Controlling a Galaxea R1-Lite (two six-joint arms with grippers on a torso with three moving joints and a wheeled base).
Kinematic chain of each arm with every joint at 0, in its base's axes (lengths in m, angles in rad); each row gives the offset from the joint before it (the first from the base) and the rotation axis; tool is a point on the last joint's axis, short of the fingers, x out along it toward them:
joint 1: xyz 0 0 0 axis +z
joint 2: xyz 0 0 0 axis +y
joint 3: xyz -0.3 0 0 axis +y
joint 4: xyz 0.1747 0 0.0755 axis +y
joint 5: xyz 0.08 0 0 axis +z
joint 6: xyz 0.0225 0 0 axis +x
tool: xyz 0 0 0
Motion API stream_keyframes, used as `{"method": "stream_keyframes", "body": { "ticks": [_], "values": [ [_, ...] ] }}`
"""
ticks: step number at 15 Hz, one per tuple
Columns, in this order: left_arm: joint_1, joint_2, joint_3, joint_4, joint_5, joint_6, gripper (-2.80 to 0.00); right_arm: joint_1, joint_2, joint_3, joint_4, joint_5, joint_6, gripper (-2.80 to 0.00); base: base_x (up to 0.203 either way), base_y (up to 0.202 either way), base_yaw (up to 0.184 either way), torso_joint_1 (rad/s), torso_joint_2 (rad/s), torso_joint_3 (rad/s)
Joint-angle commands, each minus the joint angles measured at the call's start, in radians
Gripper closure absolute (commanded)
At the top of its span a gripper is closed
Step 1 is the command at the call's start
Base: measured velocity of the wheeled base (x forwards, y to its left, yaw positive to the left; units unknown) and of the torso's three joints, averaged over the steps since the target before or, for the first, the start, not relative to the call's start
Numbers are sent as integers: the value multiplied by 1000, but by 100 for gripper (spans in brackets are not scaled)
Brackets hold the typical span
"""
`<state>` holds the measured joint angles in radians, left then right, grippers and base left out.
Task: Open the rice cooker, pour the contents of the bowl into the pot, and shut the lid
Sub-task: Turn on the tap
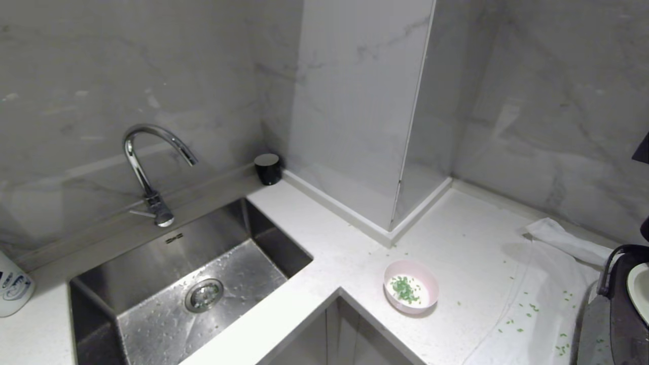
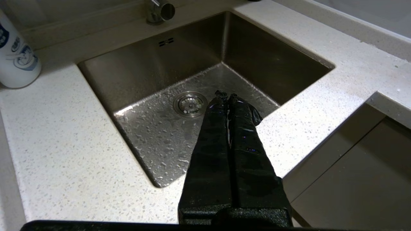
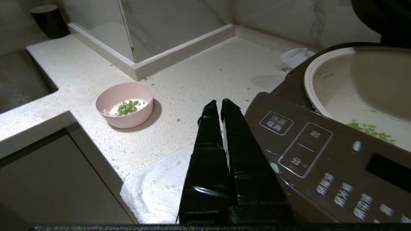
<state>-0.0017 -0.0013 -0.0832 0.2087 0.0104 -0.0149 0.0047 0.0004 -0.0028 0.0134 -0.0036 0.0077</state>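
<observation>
The pale pink bowl (image 1: 410, 287) (image 3: 124, 109) stands on the white counter and holds chopped green contents (image 1: 404, 290) (image 3: 128, 107). The dark brown rice cooker (image 3: 308, 144) (image 1: 621, 314) is at the far right on a white towel. Its lid (image 3: 382, 19) is up, so the off-white pot (image 3: 362, 83) (image 1: 640, 291) shows, with a few green bits (image 3: 371, 130) inside. My right gripper (image 3: 218, 102) is shut and empty, hovering beside the cooker's button panel, well apart from the bowl. Above the sink, my left gripper (image 2: 225, 95) is shut and empty. Neither arm shows in the head view.
A wet steel sink (image 1: 263, 228) (image 2: 144, 70) with a faucet (image 1: 147, 167) fills the left. A white bottle (image 1: 12, 286) (image 2: 16, 61) stands beside it, a black cup (image 1: 267, 168) (image 3: 48, 21) in the corner. Green bits (image 1: 527, 309) lie on the towel (image 1: 552, 274) (image 3: 157, 189).
</observation>
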Motion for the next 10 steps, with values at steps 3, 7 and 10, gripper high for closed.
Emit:
{"method": "stream_keyframes", "body": {
  "ticks": [3,7,10],
  "values": [
    [0,-2,0,1,2,-2,0,1,0,0,0,1,0,0,0,0,0,0,0,0],
    [5,-2,-1,1,3,1,0,0,0,0,0,1,-2,0,0,0,0,0,0,0],
    [5,-2,-1,1,6,0,0,0,0,0,0,1,-2,0,0,0,0,0,0,0]
  ]
}}
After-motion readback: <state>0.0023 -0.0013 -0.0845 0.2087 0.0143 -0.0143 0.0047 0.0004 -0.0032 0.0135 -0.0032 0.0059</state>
